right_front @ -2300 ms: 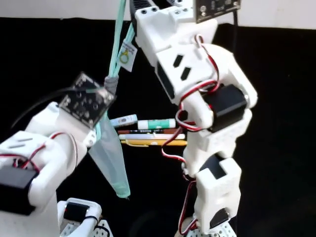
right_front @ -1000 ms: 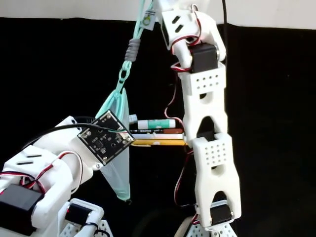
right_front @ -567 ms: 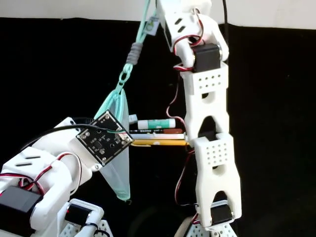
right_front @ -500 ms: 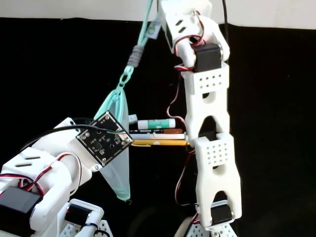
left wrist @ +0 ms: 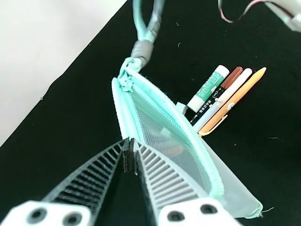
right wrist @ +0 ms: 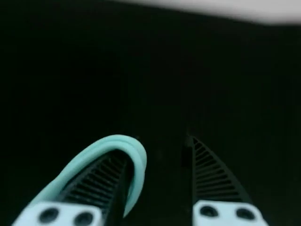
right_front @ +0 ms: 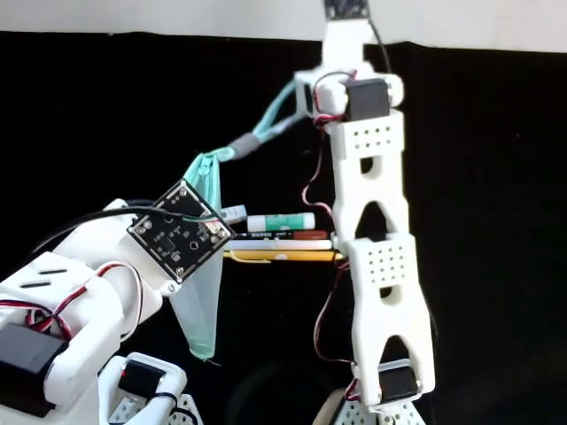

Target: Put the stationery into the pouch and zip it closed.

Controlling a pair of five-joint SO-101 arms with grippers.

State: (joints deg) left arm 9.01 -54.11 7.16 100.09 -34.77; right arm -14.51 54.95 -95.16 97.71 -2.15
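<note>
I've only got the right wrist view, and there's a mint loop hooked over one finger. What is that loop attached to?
Observer: It's the strap of the pouch, which is stretched between the two arms in the high view.
Operator: Is the other arm gripping it?
Observer: Yes, the left gripper is shut on one lip of the pouch's open mouth.
Operator: Is the stationery inside?
Observer: Five pieces of stationery lie side by side on the black table, outside the pouch.

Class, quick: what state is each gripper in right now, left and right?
Left gripper: shut on the mint-green mesh pouch.
Right gripper: open, with the pouch's mint-green loop strap hooked over one finger.
</note>
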